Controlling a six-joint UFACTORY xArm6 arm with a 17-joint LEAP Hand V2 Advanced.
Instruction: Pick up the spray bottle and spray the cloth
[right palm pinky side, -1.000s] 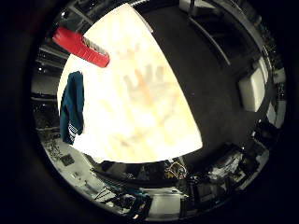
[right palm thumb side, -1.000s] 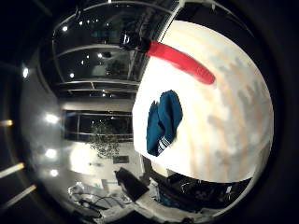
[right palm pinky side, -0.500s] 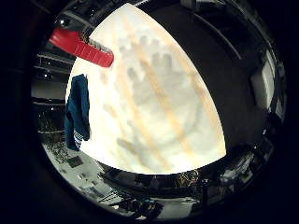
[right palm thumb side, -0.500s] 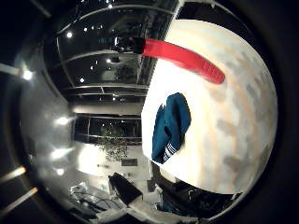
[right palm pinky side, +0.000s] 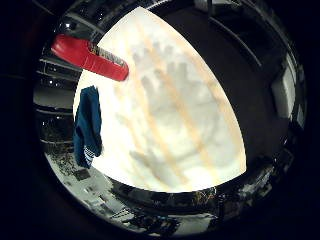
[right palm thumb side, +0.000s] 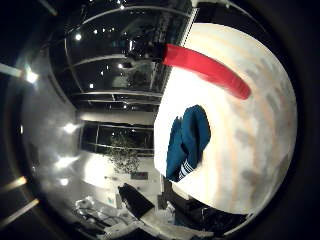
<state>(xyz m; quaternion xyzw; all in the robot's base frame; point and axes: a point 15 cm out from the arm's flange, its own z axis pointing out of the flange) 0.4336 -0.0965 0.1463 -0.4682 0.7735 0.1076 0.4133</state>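
Note:
A red spray bottle stands upright on the pale table, its dark nozzle end showing against the room past the table's edge. A dark teal cloth with white stripes lies crumpled near the table's edge, a short way from the bottle. The same bottle and cloth show at the rim of the little finger side view. A grey shadow of spread fingers falls on the tabletop beside both things. No part of my hand itself shows in either view.
Beyond the table's edge there is a dim room with ceiling lights, glass walls, a potted plant and dark furniture. A dark floor runs along the table's other side.
The table, bottle and cloth fill more of both views than before, so the palm has come closer to the tabletop. The finger shadow has grown larger and sharper. Bottle and cloth have not moved.

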